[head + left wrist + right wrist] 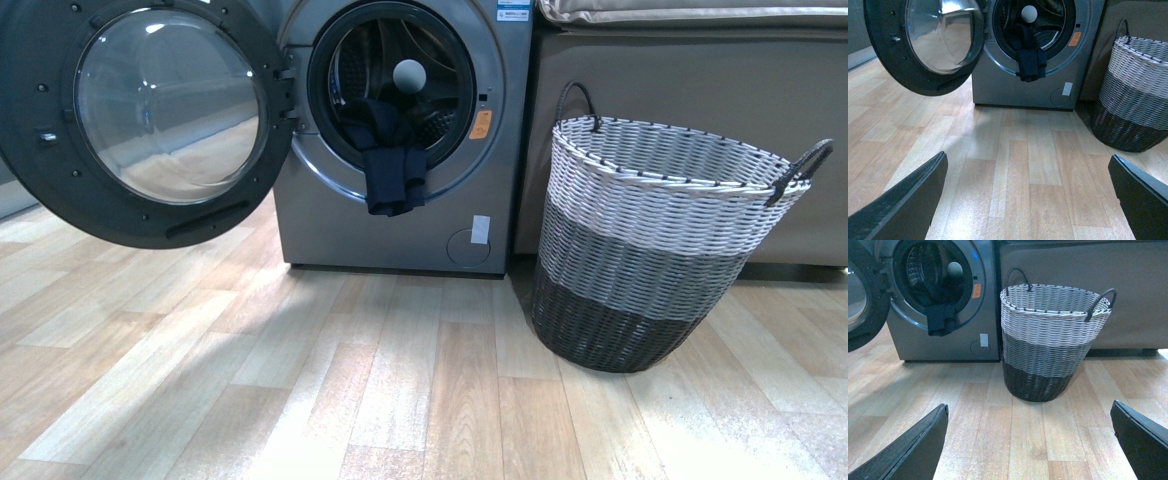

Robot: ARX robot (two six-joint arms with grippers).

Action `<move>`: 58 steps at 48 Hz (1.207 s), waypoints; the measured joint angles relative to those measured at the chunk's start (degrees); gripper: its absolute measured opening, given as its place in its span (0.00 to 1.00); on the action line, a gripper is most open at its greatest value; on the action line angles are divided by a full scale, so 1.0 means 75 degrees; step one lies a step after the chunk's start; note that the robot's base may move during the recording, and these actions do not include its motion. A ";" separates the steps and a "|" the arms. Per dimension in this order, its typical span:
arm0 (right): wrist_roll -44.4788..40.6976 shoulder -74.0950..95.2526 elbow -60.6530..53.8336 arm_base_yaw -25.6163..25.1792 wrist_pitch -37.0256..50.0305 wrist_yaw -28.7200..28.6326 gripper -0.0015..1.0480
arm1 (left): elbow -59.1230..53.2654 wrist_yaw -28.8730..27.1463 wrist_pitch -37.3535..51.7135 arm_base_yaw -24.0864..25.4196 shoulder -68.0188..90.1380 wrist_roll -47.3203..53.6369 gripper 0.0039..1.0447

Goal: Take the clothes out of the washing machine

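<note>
The silver-grey washing machine [400, 215] stands at the back with its glass door [160, 110] swung open to the left. The dark navy clothes [390, 160] hang out of the porthole over the black rubber rim, part still in the steel drum. They also show in the left wrist view [1030, 60] and in the right wrist view [942, 315]. My left gripper [1028, 200] is open and empty, low over the floor, well short of the machine. My right gripper [1029, 442] is open and empty, in front of the basket. Neither arm shows in the front view.
A woven white-grey-black basket [660, 250] with dark handles stands on the floor right of the machine, against a brown sofa-like base [700, 70]. A pale ball [408, 73] sits inside the drum. Wood-plank floor [400, 400] lies between me and the machine.
</note>
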 joint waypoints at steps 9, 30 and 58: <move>0.0000 0.0000 0.0000 0.0000 0.0000 -0.0003 0.93 | 0.0000 0.0000 0.0000 0.0000 0.0000 0.0000 0.94; 0.0000 0.0000 0.0000 0.0000 0.0000 0.0000 0.93 | 0.0000 0.0000 0.0000 0.0000 0.0000 0.0000 0.94; 0.0000 0.0000 0.0000 0.0000 0.0000 0.0000 0.93 | 0.0000 0.0000 0.0000 0.0000 0.0000 0.0000 0.94</move>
